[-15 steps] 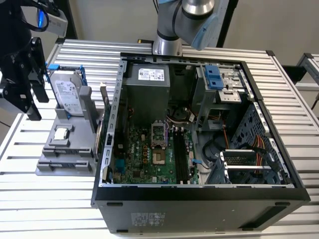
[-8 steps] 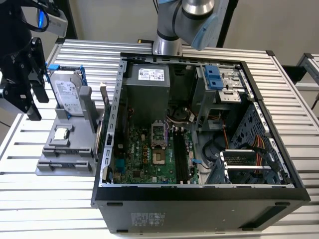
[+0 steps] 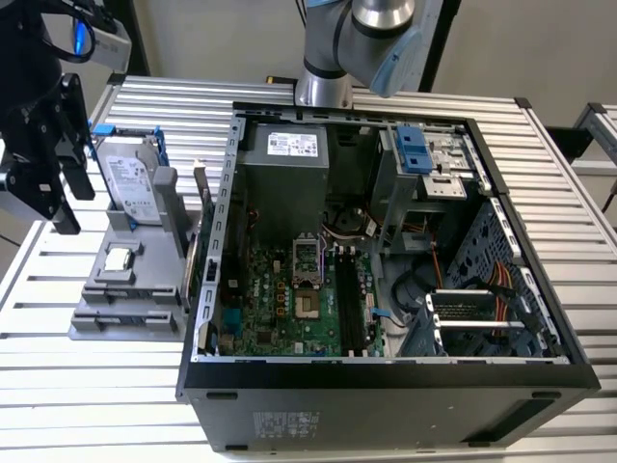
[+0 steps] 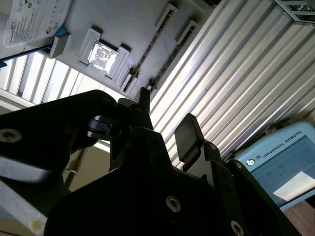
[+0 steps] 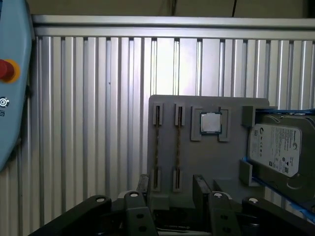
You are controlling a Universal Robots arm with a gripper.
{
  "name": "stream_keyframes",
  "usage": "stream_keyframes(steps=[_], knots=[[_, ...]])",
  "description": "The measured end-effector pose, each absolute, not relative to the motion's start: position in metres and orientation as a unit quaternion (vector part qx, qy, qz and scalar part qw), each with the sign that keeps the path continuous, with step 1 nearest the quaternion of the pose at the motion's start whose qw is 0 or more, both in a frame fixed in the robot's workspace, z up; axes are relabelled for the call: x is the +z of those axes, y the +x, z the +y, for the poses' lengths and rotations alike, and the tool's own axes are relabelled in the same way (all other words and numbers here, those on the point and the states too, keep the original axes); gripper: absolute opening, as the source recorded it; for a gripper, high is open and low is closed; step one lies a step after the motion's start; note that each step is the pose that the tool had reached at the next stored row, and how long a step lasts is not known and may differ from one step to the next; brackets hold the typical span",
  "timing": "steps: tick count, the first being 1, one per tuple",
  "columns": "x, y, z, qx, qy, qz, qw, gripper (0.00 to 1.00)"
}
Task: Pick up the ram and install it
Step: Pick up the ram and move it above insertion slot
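Hovering over the gray tray [image 5: 197, 162] with fingers [image 5: 201, 186] spread apart and empty, the gripper [image 5: 172, 181] sits at one end of the ram [image 5: 157, 145], which stands on edge in the tray's slot, its long axis running straight away from them.

hard drive [image 3: 128, 183] and processor [image 3: 120, 258] sit on a grey holder [image 3: 149, 278].

- The arm [image 3: 359, 34] stands with its grey base joint at twelve o'clock in the exterior view; its black wrist end [image 3: 43, 145] hangs at nine o'clock.
- The gripper [image 5: 171, 183], in both wrist views, holds its two dark fingers [image 5: 201, 184] parted, a gap between them.
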State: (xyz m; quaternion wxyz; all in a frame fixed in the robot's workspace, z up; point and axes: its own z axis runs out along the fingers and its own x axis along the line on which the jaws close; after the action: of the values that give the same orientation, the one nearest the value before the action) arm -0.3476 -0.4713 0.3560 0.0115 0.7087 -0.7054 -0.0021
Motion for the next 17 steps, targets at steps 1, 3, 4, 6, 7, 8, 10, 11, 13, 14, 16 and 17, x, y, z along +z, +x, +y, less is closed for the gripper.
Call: stream_keyframes(steps=[1,3,4,6,7,8,10,11,13,14,16,17], knots=[[0.3556,-0.3476,-0.4713,-0.001,0.709,-0.705,0.013,1.00],[0.3549,-0.3477,-0.4712,0.000,0.709,-0.705,0.014,1.00],[0.3544,-0.3477,-0.4711,0.000,0.709,-0.705,0.014,1.00],[0.3529,-0.3477,-0.4711,0.000,0.709,-0.705,0.014,1.00],[0.3524,-0.3477,-0.4711,0.000,0.709,-0.705,0.014,1.00],[0.3517,-0.3477,-0.4710,0.000,0.709,-0.705,0.014,1.00],[0.3504,-0.3477,-0.4709,0.000,0.709,-0.705,0.014,1.00],[0.3499,-0.3477,-0.4708,0.000,0.709,-0.705,0.014,1.00],[0.3488,-0.3477,-0.4705,0.001,0.709,-0.705,0.014,1.00],[0.3483,-0.3477,-0.4704,0.001,0.709,-0.705,0.015,1.00],[0.3468,-0.3477,-0.4704,0.001,0.709,-0.706,0.015,1.00],[0.3461,-0.3477,-0.4704,0.002,0.708,-0.706,0.015,1.00]])
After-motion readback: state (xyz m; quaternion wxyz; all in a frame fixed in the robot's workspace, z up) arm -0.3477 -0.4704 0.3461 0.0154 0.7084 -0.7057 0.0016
